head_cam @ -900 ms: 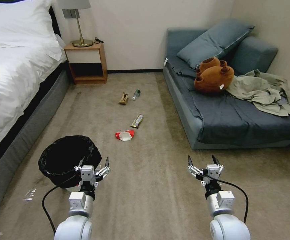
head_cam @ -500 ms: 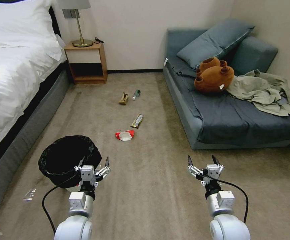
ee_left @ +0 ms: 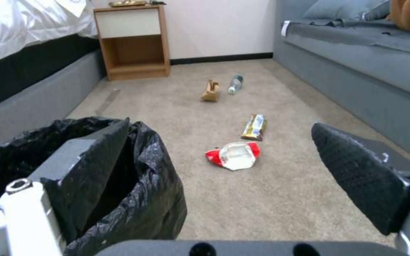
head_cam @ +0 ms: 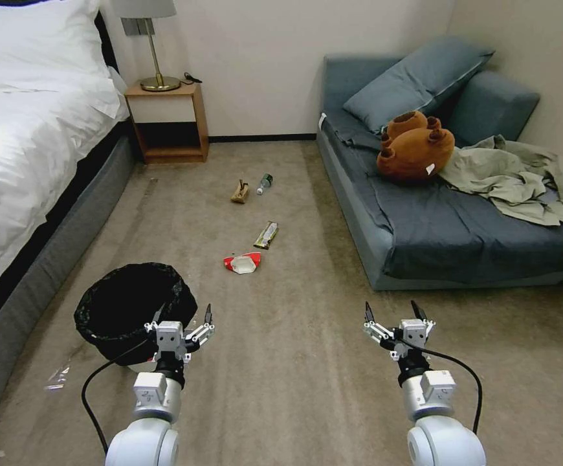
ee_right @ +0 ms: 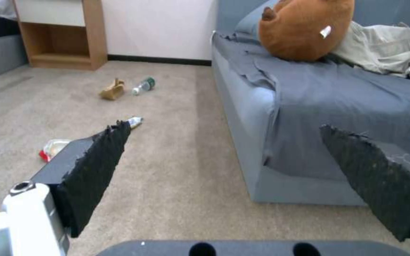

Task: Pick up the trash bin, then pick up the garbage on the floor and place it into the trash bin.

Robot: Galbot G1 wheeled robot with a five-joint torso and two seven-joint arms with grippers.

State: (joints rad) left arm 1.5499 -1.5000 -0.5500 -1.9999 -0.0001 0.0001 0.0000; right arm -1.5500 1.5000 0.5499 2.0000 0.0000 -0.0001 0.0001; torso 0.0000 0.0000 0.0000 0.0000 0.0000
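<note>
Since half a second ago, nothing shifted. Trash bin on carpet beside bed, black liner interior dark, contents unreadable. Left tool spread wide at bin's rim; right tool wide above carpet. Beyond: red-and-white wrapper, gold wrapper, paper scrap, bottle.

Open carpet runs ahead toward 12 o'clock between the bed at 9 and the sofa at 3 — a wide lane. The bin stands at 10 o'clock, just beside the spread left gripper. Bare floor surrounds each wrapper — nothing crowds the right gripper.
</note>
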